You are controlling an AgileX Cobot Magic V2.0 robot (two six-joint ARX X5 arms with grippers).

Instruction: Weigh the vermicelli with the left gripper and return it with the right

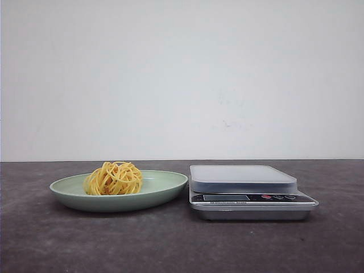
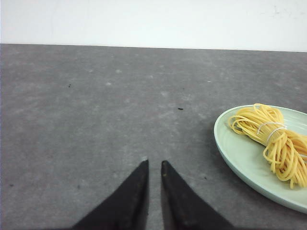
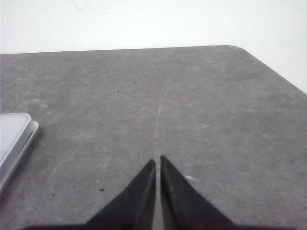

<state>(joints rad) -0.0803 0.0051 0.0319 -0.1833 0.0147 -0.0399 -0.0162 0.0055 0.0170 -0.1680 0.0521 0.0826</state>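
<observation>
All I could see of myself were two pairs of fingers. My left gripper point(image 2: 154, 165) showed two matte black wedges, broad at the base and narrowing to sharp points. My right gripper point(image 3: 157, 160) looked the same: two long black wedges tapering to fine tips, with plain dull surfaces. No screws, markings or cables showed on either; my arms were out of view.

Open tabletop, two things in the middle

The plate point(image 1: 165, 190) and scale point(image 1: 250, 193) sit just beside each other, a narrow gap between; bare table point(image 1: 182, 244) lies in front and to both sides.
</observation>
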